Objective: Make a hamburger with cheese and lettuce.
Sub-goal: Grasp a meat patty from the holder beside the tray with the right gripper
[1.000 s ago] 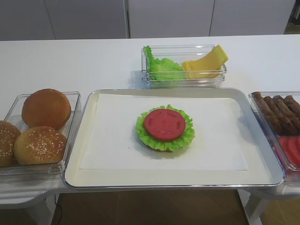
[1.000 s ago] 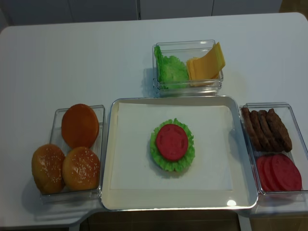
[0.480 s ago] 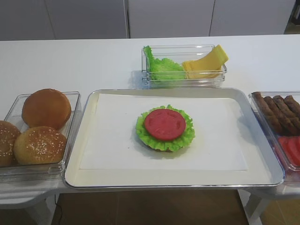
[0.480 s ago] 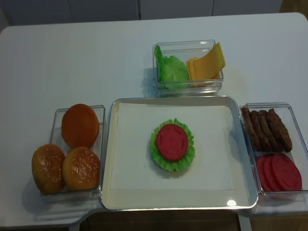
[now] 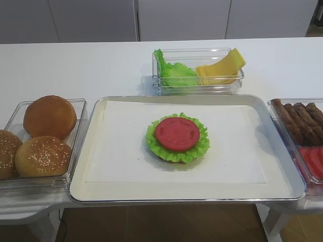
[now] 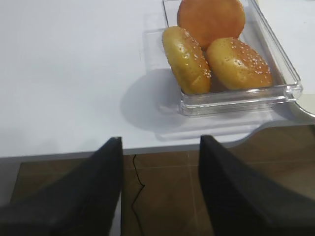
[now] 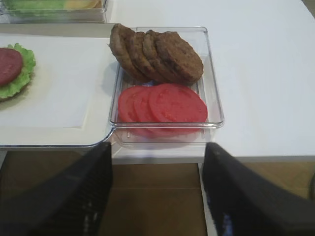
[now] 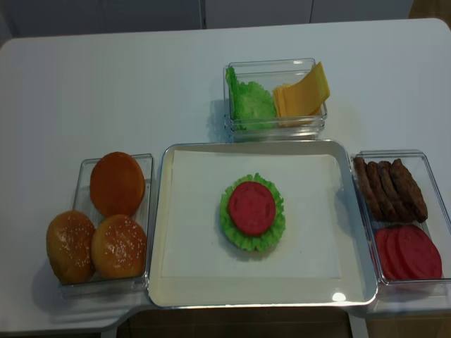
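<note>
The hamburger [image 5: 177, 137] sits in the middle of the paper-lined metal tray [image 5: 282, 194]: a bun base, a frilly lettuce leaf [image 5: 198, 147] and a red tomato slice on top. It also shows in the second high view [image 8: 251, 211] and at the left edge of the right wrist view [image 7: 12, 69]. The cheese [image 5: 222, 68] and spare lettuce [image 5: 174, 74] lie in a clear box behind the tray. My left gripper [image 6: 160, 191] and right gripper [image 7: 156, 196] are open and empty, out past the table's front edge. Neither shows in the high views.
A clear box at the left holds three buns [image 5: 49, 117], two of them with sesame seeds [image 6: 238, 64]. A clear box at the right holds brown patties [image 7: 157, 54] and tomato slices [image 7: 167, 103]. Brown floor lies below the table's front edge.
</note>
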### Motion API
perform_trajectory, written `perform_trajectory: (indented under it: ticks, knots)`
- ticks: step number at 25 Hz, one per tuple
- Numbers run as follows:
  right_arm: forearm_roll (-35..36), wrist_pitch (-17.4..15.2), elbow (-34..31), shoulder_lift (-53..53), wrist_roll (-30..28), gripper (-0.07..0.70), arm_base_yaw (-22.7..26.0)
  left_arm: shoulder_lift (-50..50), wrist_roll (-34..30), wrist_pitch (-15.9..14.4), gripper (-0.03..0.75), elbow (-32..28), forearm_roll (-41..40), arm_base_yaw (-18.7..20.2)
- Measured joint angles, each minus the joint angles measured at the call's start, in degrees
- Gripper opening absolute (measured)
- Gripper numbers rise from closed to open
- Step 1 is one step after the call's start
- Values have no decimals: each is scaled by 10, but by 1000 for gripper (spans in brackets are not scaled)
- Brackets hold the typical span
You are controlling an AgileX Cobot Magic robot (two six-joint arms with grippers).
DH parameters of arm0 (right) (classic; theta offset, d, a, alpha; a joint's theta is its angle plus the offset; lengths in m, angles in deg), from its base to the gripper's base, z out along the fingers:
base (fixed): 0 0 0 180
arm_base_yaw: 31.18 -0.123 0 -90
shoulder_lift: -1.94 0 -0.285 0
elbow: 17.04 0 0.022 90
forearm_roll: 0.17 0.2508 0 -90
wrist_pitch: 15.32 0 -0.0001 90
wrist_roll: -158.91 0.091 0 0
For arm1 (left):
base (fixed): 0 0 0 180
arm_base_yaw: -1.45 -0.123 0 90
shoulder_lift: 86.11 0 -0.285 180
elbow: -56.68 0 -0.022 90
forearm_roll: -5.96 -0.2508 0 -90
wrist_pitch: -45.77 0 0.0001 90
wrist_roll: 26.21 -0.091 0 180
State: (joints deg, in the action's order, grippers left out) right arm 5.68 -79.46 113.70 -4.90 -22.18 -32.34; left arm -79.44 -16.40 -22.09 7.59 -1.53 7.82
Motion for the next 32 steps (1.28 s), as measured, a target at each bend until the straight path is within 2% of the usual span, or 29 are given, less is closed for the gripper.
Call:
perform_trajectory:
  ticks: [6,10,15,21,29,32]
  knots:
    - [18,1,6,0,37,439,0,0,0,0,370,0,0,0]
    - [33,1,46,-39,39,439,0,0,0,0,370,0,0,0]
    - [33,17,108,-144,39,439,0,0,0,0,370,0,0,0]
    - [33,64,175,-284,39,439,0,0,0,0,370,0,0,0]
    - [96,84,261,-496,11,407,0,0,0,0,370,0,0,0]
    - [98,90,294,-560,11,400,-17,0,0,0,370,0,0,0]
